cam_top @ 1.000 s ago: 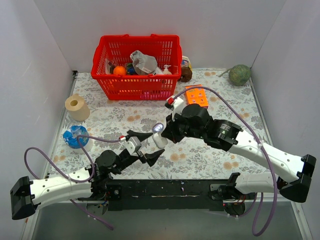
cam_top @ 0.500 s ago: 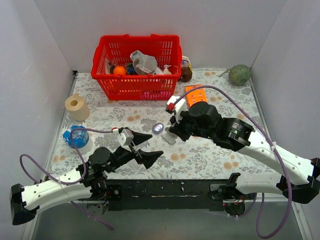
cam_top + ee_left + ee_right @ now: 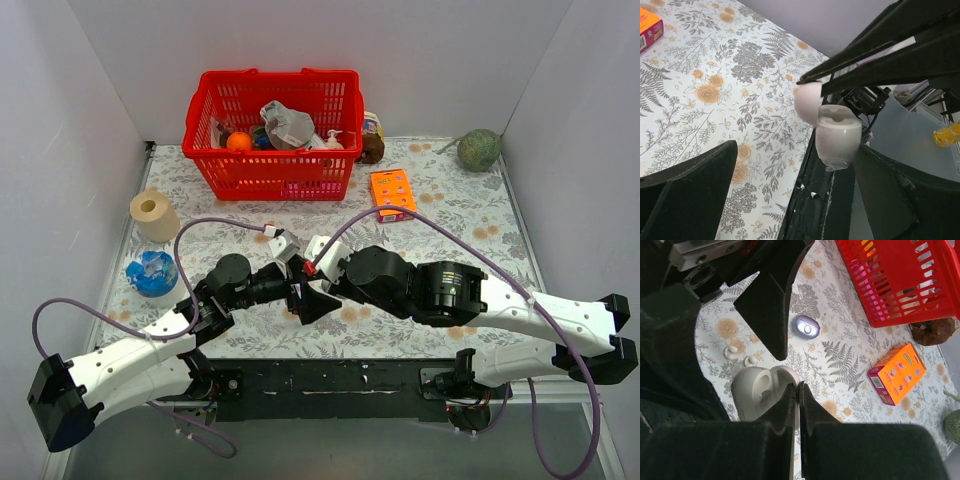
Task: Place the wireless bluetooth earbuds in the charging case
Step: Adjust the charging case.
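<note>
Right pincer [image 3: 799, 386] grips white clamshell [image 3: 838, 141]; lavender object [image 3: 806, 326] lies apart.

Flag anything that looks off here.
The right pincer pinches an open white clamshell by its lid, while a lavender object lies apart on the cloth, and two buds sit loose nearby.

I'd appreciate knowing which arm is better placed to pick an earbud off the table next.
Probably left: the left gripper is open and empty, while the right gripper is shut on the open white case.
</note>
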Tool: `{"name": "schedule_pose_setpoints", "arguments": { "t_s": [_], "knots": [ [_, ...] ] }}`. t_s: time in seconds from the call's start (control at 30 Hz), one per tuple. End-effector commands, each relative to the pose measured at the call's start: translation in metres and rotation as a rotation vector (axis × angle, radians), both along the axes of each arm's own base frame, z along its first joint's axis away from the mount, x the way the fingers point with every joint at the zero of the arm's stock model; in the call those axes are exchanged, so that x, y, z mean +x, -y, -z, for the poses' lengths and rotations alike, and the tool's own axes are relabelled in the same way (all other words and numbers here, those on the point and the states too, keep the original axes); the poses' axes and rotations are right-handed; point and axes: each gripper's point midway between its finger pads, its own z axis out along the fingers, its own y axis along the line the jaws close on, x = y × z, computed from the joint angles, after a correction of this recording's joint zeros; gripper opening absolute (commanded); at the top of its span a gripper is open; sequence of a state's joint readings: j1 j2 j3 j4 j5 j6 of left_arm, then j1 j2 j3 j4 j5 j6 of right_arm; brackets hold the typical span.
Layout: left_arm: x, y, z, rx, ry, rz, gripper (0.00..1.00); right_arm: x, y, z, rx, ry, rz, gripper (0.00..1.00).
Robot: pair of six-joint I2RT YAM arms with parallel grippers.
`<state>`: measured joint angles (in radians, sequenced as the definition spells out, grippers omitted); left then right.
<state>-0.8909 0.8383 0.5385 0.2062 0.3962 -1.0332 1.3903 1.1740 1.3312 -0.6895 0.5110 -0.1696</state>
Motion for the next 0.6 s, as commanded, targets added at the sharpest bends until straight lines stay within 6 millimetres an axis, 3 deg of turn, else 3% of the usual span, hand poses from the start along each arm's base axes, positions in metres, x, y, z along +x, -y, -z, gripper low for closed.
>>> {"name": "schedule_pose_setpoints", "arguments": {
  "t_s": [0.0,0.17,0.57],
  "knots": [
    [-0.007,0.003,-0.032,-0.061,0.043,0.055,0.98,0.010,0.005,-0.028,0.052,0.070,0.053,0.01],
    [-0.006,0.006,-0.028,-0.048,0.040,0.066,0.89,0.011,0.002,-0.025,0.058,0.072,0.056,0.01],
    [-0.001,0.010,-0.029,-0.074,0.043,0.054,0.82,0.009,-0.006,-0.023,0.072,0.058,0.047,0.01]
  ]
}}
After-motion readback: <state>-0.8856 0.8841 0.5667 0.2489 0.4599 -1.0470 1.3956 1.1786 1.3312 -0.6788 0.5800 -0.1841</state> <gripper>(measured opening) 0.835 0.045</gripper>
